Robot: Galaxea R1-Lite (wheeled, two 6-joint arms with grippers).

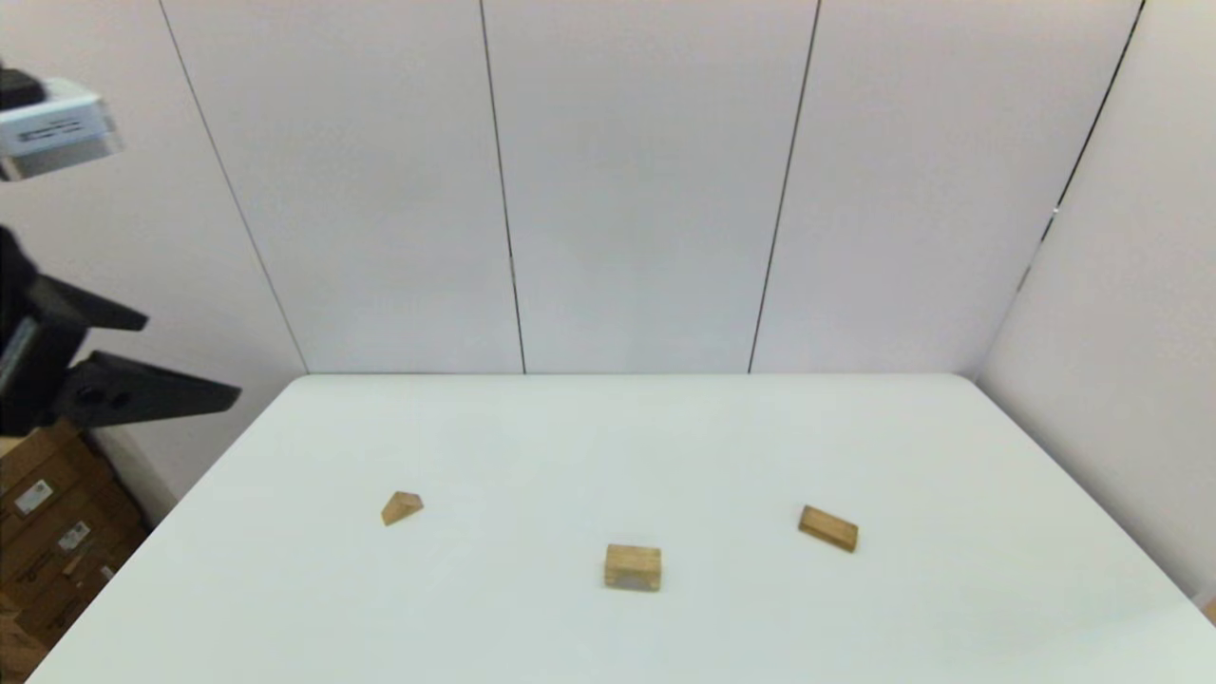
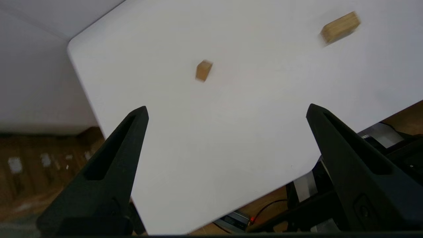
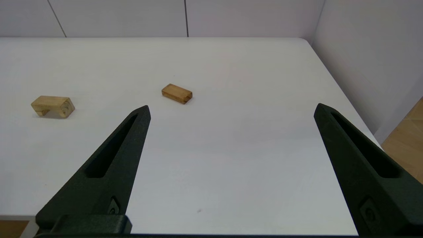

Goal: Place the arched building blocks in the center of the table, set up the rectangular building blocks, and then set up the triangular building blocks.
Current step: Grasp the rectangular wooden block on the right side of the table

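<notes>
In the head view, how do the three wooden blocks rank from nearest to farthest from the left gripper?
1. Triangular block, on the table's left side, nearest the left gripper.
2. Arched block, near the middle, toward the front.
3. Rectangular block, on the right, farthest.

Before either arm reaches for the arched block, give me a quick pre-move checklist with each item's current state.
1. Left gripper open, holding nothing: ok.
2. Right gripper open, holding nothing: ok.
3. Arched block free on the table, nothing touching it: ok.
4. Arched block already at table centre: not ok, it sits nearer the front edge.
5. Rectangular block and triangular block apart from the arched block: ok.
6. Left gripper over the table: not ok, it hangs off the left edge.
</notes>
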